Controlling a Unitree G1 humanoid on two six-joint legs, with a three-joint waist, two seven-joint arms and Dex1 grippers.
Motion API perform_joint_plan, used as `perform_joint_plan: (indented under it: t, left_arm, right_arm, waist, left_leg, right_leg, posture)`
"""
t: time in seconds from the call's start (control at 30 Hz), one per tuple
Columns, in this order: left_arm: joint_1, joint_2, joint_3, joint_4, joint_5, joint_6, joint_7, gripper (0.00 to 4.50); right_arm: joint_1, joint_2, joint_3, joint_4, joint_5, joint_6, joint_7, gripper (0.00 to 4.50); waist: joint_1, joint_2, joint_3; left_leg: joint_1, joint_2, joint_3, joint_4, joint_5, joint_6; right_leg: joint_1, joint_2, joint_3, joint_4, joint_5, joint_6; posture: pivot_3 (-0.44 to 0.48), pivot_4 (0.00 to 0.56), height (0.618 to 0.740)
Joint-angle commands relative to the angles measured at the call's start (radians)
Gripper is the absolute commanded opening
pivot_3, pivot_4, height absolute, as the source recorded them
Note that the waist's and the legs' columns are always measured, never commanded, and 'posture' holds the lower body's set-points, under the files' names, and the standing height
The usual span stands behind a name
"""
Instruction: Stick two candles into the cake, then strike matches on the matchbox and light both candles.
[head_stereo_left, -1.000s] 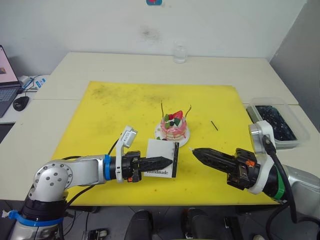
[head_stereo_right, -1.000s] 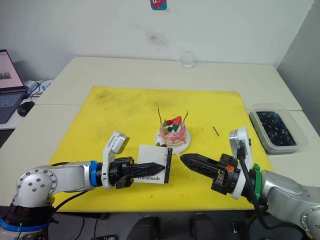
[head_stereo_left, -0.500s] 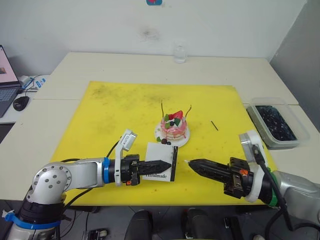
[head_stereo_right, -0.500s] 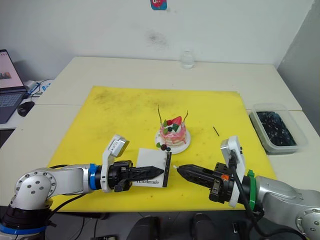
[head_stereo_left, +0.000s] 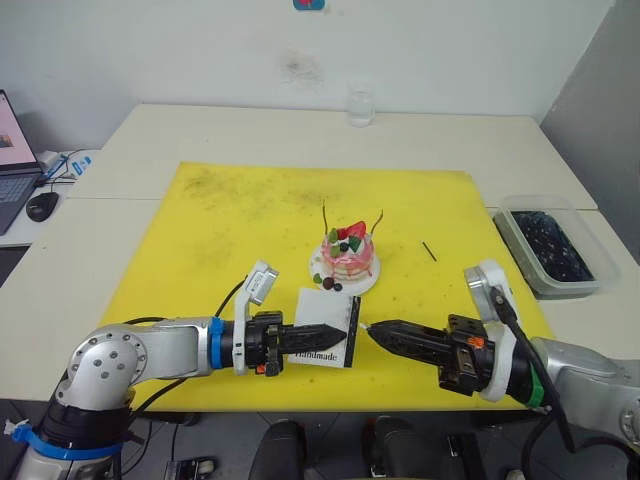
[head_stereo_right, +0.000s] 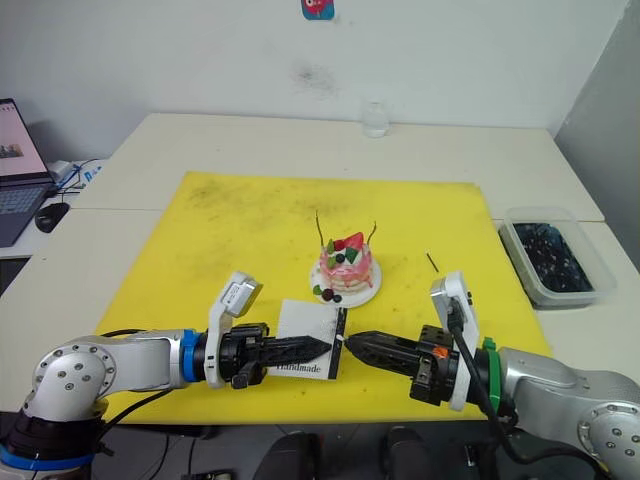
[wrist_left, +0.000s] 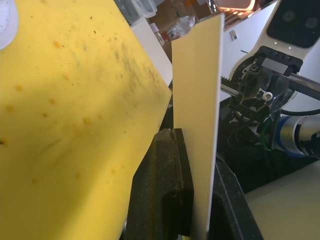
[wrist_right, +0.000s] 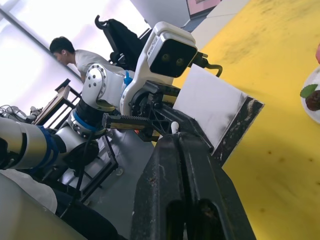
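Right pincer (head_stereo_left: 372, 331) has slid left, its tip now at the matchbox (head_stereo_left: 325, 326) strip. It's clamped on a match (wrist_right: 174, 127), pale head sticking out. Left pincer (head_stereo_left: 337, 333) pinches the matchbox upright over the yellow mat (head_stereo_left: 230, 230). Both candles (head_stereo_left: 324, 216) stand in the cake (head_stereo_left: 347, 251), just behind.

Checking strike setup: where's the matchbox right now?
The matchbox is clamped upright in the left gripper near the front edge of the yellow mat, just in front of the cake. Its black strip faces the right gripper, whose tip is right beside it.
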Motion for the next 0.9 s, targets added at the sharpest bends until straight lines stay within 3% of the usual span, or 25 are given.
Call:
perform_joint_plan:
  t: [0.03, 0.3, 0.6, 0.73, 0.9]
  left_arm:
    - [-0.015, -0.003, -0.001, -0.033, -0.009, -0.017, -0.011, 0.0]
    - [-0.014, 0.0, 0.001, -0.031, -0.012, -0.022, -0.012, 0.0]
    - [-0.019, 0.009, 0.006, -0.006, -0.023, -0.015, -0.009, 0.0]
    - [-0.028, 0.015, 0.006, 0.013, -0.033, -0.007, -0.01, 0.0]
    - [-0.04, 0.016, 0.002, 0.029, -0.029, -0.005, -0.011, 0.0]
  right_arm:
    - [-0.017, 0.001, -0.001, -0.005, 0.022, -0.017, -0.006, 0.03]
    - [-0.037, 0.0, 0.002, 0.012, 0.002, -0.012, -0.018, 0.03]
    - [-0.068, -0.024, 0.112, -0.087, -0.659, -0.115, 0.207, 0.03]
    - [-0.09, -0.02, 0.174, -0.058, -1.009, -0.305, 0.296, 0.03]
    - [-0.054, 0.013, 0.204, -0.045, -1.147, -0.392, 0.363, 0.03]
  waist:
    - [0.0, 0.0, 0.0]
    - [0.0, 0.0, 0.0]
    - [0.001, 0.0, 0.0]
    - [0.001, 0.0, 0.0]
    - [0.001, 0.0, 0.0]
  left_leg:
    - [0.0, 0.0, 0.0, 0.0, 0.0, 0.0]
    - [0.0, 0.0, 0.0, 0.0, 0.0, 0.0]
    - [0.0, 0.0, 0.0, 0.0, 0.0, 0.0]
    - [0.0, 0.0, 0.0, 0.0, 0.0, 0.0]
    - [0.0, 0.0, 0.0, 0.0, 0.0, 0.0]
  right_leg:
    - [0.0, 0.0, 0.0, 0.0, 0.0, 0.0]
    - [0.0, 0.0, 0.0, 0.0, 0.0, 0.0]
    - [0.0, 0.0, -0.001, -0.001, 0.0, 0.0]
    - [0.0, 0.0, -0.001, -0.001, 0.0, 0.0]
    - [0.0, 0.0, -0.001, -0.001, 0.0, 0.0]
  posture:
    - [0.0, 0.15, 0.74]
    - [0.0, 0.15, 0.74]
    - [0.0, 0.15, 0.74]
    - [0.0, 0.15, 0.74]
    - [0.0, 0.15, 0.74]
